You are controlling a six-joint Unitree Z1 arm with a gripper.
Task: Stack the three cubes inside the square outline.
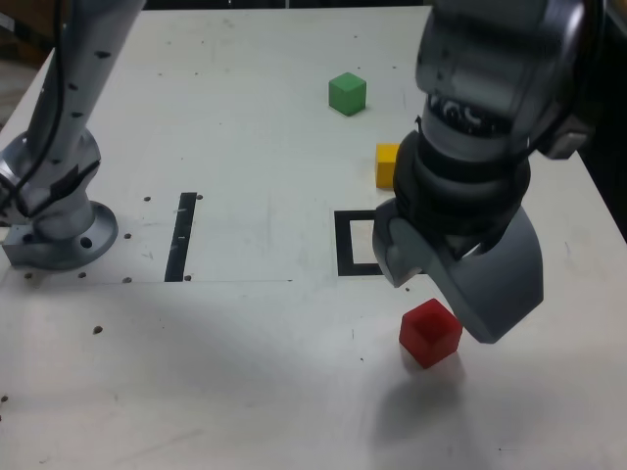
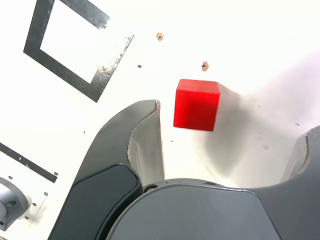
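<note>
The red cube (image 2: pixel 196 104), judged light, rigid and smooth, is framed at centre frame by the spread hand (image 2: pixel 230 125); opposite flat faces are best gripped.

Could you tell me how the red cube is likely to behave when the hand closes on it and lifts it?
The red cube looks solid with flat, straight faces, so it should stay stiff and not roll. Its surface looks smooth, so it might slip if gripped off-centre. The hand is open with the cube below its fingers, nearer one finger, so closing may nudge it sideways across the table first.
</note>
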